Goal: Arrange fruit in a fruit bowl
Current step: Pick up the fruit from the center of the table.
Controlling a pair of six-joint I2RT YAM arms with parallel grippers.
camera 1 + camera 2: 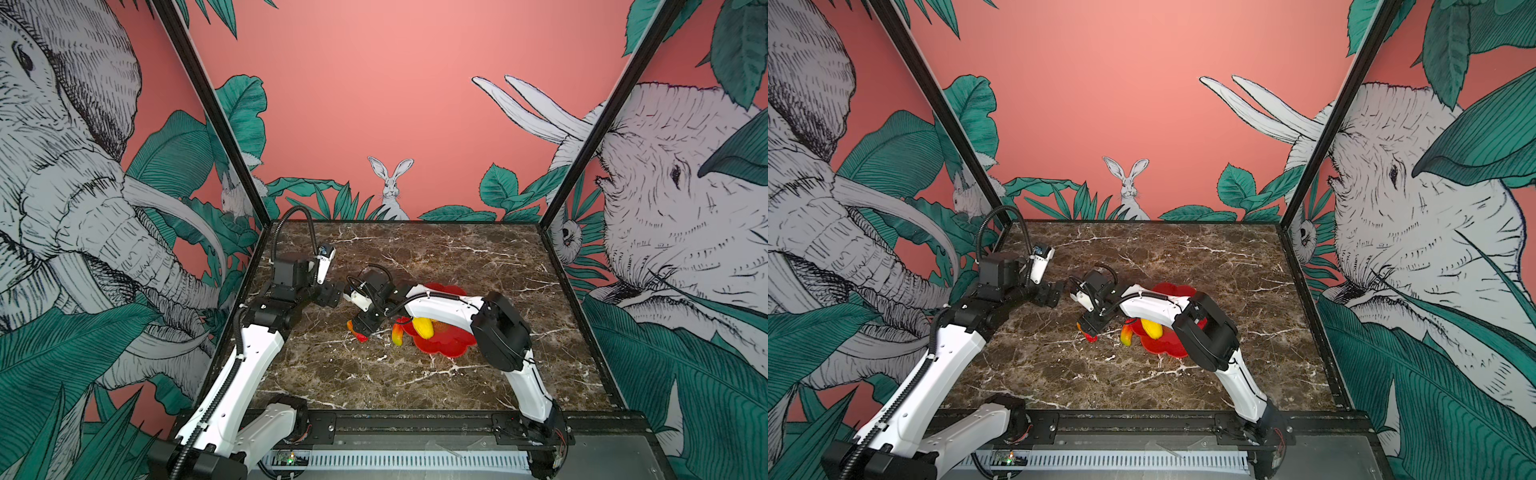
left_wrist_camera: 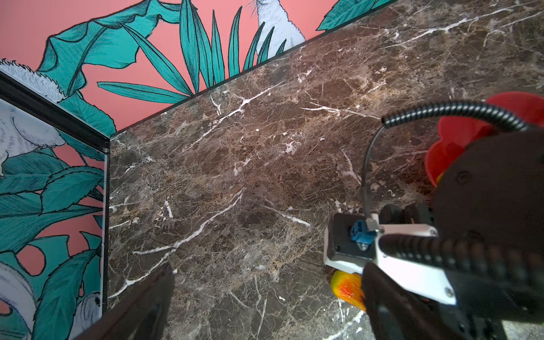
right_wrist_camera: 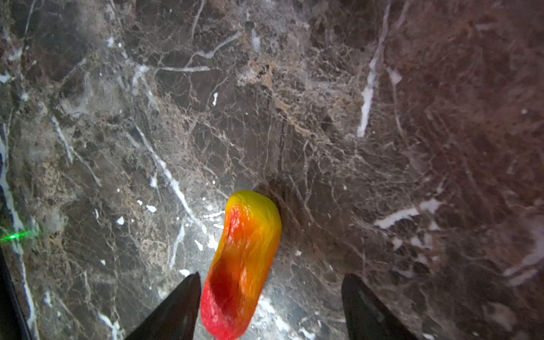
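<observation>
The red flower-shaped fruit bowl (image 1: 453,353) (image 1: 1163,347) sits right of centre on the marble table, partly under my right arm. A yellow fruit (image 1: 424,327) (image 1: 1152,329) lies in it. One red-orange-yellow stick (image 1: 397,335) (image 1: 1125,336) rests at the bowl's left rim. A second stick (image 3: 241,265) (image 1: 360,336) lies flat on the marble between the fingers of my right gripper (image 3: 270,297) (image 1: 359,328), which is open and low over it. One finger (image 3: 176,306) is right beside it, the other stands well apart. My left gripper (image 2: 265,297) (image 1: 332,295) is open and empty, hovering just left of the right wrist.
Patterned walls and black frame posts (image 1: 216,124) close in the table on three sides. A black rail (image 1: 415,422) runs along the front edge. The right arm's elbow (image 1: 500,328) hangs over the bowl's right side. Bare marble (image 1: 415,249) stretches toward the back wall.
</observation>
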